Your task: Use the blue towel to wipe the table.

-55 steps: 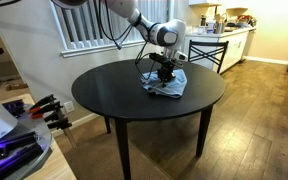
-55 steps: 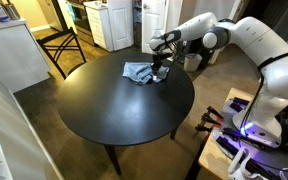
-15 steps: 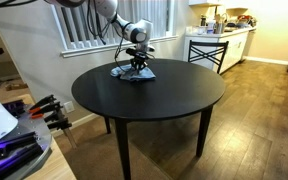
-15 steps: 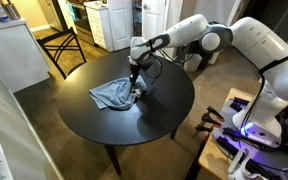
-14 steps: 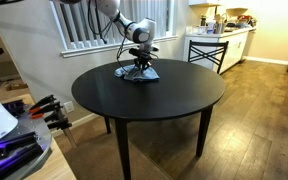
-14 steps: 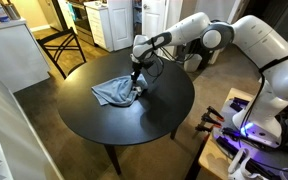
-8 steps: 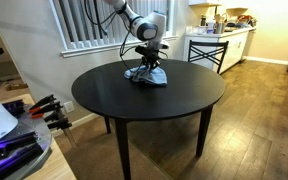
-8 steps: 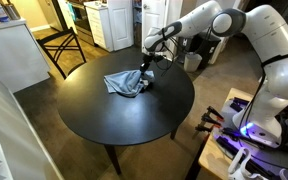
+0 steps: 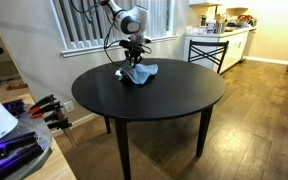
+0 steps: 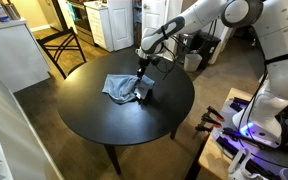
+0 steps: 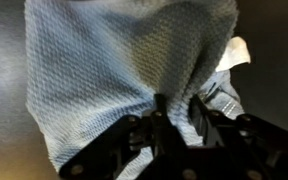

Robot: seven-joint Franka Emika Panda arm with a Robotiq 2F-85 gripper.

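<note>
The blue towel [image 9: 141,74] lies crumpled on the round black table [image 9: 164,105], towards its far side; it also shows in the other exterior view [image 10: 122,87]. My gripper [image 9: 133,66] points down at the towel's edge in both exterior views [image 10: 144,88]. In the wrist view the gripper [image 11: 178,112] has its dark fingers [image 11: 161,108] opening around a fold of the towel [image 11: 104,70], which fills most of that view. A white tag on the towel [image 11: 235,55] shows at the right.
A black chair [image 10: 66,45] stands beyond the table. A white counter [image 9: 224,42] and a chair [image 9: 209,50] stand behind it. Tools and a lit device [image 9: 9,135] sit on a bench beside the table. Window blinds [image 9: 84,20] are on the wall.
My gripper has dragged the towel back and forth across the far part of the table. Over the last half second the arm swung again, with the towel still in the fingers.
</note>
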